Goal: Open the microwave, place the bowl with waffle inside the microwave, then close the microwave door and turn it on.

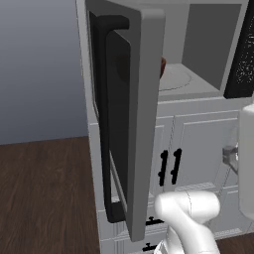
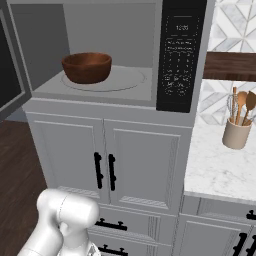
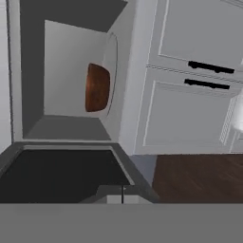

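Observation:
The grey microwave (image 2: 115,35) stands open above the white cabinets, its black control strip (image 2: 180,55) at the right. The reddish-brown bowl (image 2: 86,67) sits on the round turntable inside; it also shows as bowl (image 3: 97,88) and as a sliver of bowl (image 1: 162,67) behind the door. The waffle is hidden. The microwave door (image 1: 144,124) is swung far out to the left, with its long black handle (image 1: 104,124) facing the room. In the hand view my gripper (image 3: 122,199) is shut and empty, close to the edge of the door's dark glass (image 3: 61,175).
White cabinet doors (image 2: 135,160) with short black handles stand under the microwave. A marble counter (image 2: 220,165) at the right carries a utensil holder (image 2: 236,132). Dark wood floor (image 1: 44,198) lies to the left of the open door.

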You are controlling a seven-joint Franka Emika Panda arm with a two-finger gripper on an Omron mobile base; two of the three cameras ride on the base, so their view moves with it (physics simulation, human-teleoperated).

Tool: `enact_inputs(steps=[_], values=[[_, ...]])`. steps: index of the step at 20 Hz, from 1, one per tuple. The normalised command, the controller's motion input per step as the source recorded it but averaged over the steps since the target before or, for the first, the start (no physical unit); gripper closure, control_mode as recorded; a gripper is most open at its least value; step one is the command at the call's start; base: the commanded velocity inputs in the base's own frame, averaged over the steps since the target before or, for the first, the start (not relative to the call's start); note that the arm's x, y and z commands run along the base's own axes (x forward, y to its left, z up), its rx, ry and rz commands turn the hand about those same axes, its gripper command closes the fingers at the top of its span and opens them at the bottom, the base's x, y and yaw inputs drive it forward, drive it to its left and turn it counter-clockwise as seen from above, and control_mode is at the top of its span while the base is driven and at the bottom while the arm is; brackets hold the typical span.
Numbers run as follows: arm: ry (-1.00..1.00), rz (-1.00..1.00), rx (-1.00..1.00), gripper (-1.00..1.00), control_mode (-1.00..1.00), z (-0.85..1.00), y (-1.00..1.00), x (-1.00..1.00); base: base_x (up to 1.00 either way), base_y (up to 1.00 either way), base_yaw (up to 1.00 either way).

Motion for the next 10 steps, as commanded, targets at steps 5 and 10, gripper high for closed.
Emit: enact_inputs(steps=[5,10], values=[[-0.1,0.05,-0.34,1.0,-1.0,-0.29,0.53,-0.31,0.0,0.0,0.0],[-0.47,-0.01,-0.35,1.0,-1.0,-0.46,0.48,-0.1,0.0,0.0,0.0]])
